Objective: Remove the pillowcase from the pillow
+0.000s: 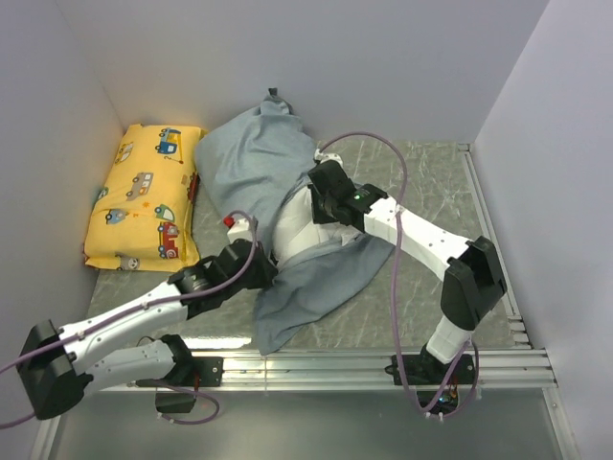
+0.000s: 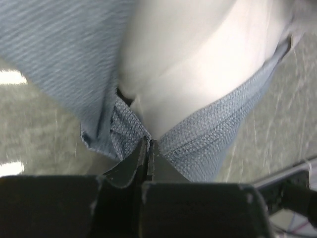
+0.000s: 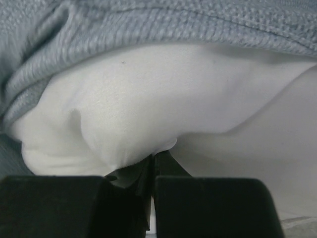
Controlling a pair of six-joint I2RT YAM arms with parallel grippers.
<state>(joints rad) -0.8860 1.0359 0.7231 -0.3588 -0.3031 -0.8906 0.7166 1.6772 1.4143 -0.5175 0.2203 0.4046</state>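
The grey pillowcase [image 1: 251, 163] lies bunched in the middle of the table, with a flap [image 1: 316, 283] spread toward the front. The white pillow [image 1: 297, 225] bulges out of its open end between the two grippers. My left gripper [image 1: 257, 261] is shut on the pillowcase's hem [image 2: 188, 144], the pillow [image 2: 198, 59] just above it. My right gripper [image 1: 321, 196] is shut on a fold of the white pillow [image 3: 163, 99], with the pillowcase [image 3: 148, 29] draped over the top.
A yellow vehicle-print pillow [image 1: 146, 196] lies at the back left against the wall. White walls enclose the table at the left, back and right. A metal rail [image 1: 383, 362] runs along the front edge. Bare marbled table [image 1: 436, 187] shows at the right.
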